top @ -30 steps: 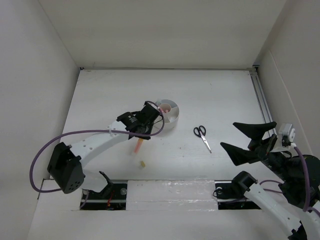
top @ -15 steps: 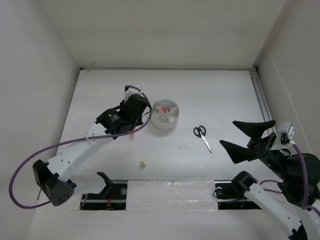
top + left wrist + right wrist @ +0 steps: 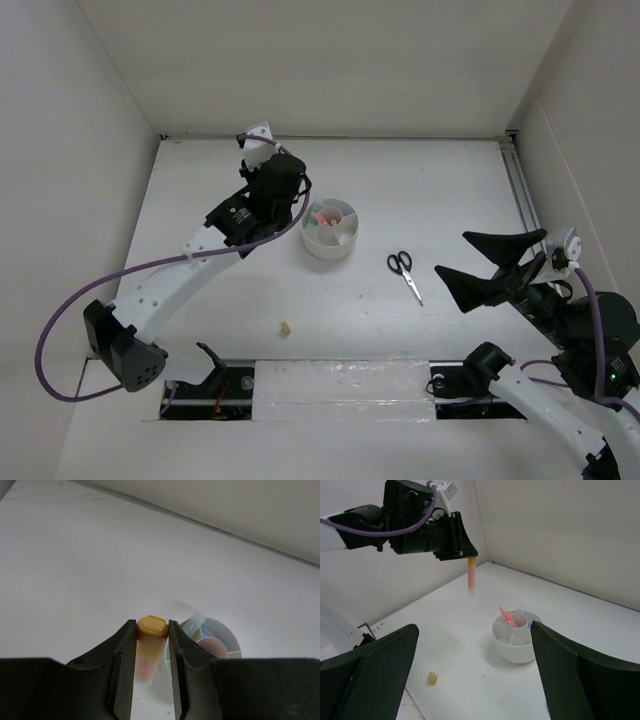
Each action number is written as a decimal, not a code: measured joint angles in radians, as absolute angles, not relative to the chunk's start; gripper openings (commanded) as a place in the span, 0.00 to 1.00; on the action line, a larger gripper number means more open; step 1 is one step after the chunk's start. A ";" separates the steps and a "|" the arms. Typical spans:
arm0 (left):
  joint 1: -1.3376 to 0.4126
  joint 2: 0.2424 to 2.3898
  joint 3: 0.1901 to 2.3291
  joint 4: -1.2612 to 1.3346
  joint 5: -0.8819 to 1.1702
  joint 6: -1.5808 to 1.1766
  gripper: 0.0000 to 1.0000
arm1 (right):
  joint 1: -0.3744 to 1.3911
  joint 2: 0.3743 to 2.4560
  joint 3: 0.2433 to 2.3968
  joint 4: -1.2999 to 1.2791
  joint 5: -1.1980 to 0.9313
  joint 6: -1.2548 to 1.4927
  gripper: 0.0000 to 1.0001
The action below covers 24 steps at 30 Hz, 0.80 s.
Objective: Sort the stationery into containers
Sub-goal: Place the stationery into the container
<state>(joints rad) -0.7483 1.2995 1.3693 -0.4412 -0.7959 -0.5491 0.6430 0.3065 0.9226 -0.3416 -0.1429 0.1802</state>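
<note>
My left gripper (image 3: 152,630) is shut on an orange highlighter (image 3: 150,645) by its orange cap, hanging upright in the air just left of the white organizer (image 3: 330,232); the highlighter also shows in the right wrist view (image 3: 471,575). The organizer (image 3: 516,640) holds a red-pink pen (image 3: 507,617) in its central cup and a blue item at its far side. Black-handled scissors (image 3: 405,270) lie right of the organizer. A yellowish eraser bit (image 3: 285,327) lies near the front. My right gripper (image 3: 497,267) is open and empty at the right.
White walls close in the table (image 3: 420,180) at the left, back and right. A metal rail (image 3: 522,195) runs along the right edge. A purple cable (image 3: 60,330) loops beside the left arm.
My left gripper has lifted the orange highlighter off the table and carried it back, up and to the left side of the organizer. The right arm has barely moved.
</note>
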 measured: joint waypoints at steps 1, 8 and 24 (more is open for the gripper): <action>-0.743 1.326 1.385 -0.414 -0.796 -0.545 0.00 | 0.643 0.308 0.926 -0.345 -0.141 0.181 1.00; -0.619 1.431 1.402 -0.237 -0.689 -0.505 0.00 | 0.643 0.303 0.945 -0.379 -0.126 0.189 1.00; -0.607 1.631 1.431 -0.135 -0.519 -0.448 0.00 | 0.643 0.301 0.961 -0.397 -0.107 0.206 1.00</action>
